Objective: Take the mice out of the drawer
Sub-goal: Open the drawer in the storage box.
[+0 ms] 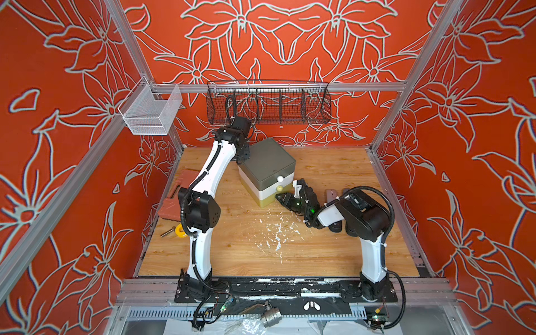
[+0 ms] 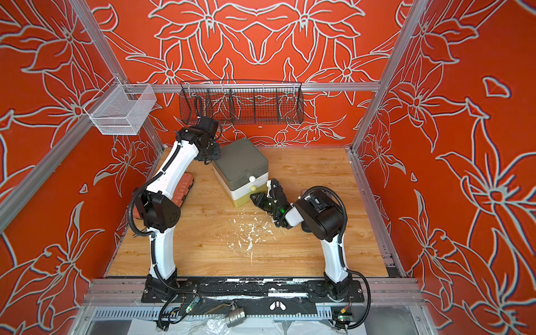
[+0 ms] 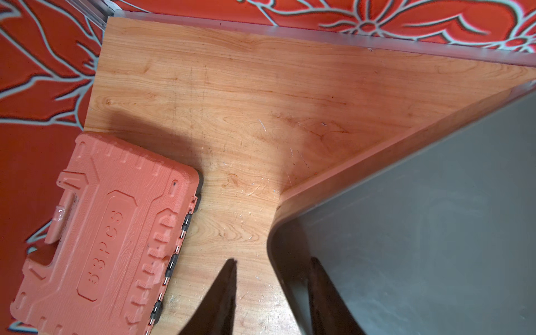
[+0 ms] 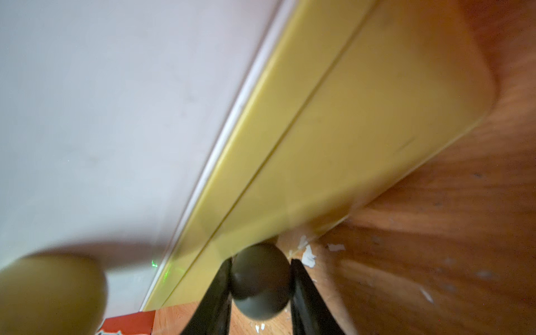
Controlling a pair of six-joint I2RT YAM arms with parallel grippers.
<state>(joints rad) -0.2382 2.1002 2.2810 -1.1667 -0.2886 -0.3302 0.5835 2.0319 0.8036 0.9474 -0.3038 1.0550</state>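
Note:
A small three-drawer cabinet (image 1: pixel 266 159) stands at the back middle of the table, with a grey top, a white middle and a yellow bottom drawer (image 4: pixel 348 130). All its drawers look closed. My right gripper (image 4: pixel 261 261) is shut on the bottom drawer's dark round knob (image 4: pixel 261 278); in both top views it (image 1: pixel 278 197) (image 2: pixel 253 197) sits low at the cabinet's front. My left gripper (image 3: pixel 274 259) straddles the cabinet's back left corner rim, one finger inside and one outside. A dusty pink mouse (image 1: pixel 330 193) and a dark grey one (image 1: pixel 346 191) lie behind the right arm. Any mice inside the drawer are hidden.
A red tool case (image 3: pixel 116 232) lies at the table's left edge, with a yellow tape ring (image 1: pixel 180 231) in front of it. White flakes (image 1: pixel 275 232) litter the middle. A black wire basket (image 1: pixel 268 104) and a white mesh basket (image 1: pixel 150 110) hang on the frame.

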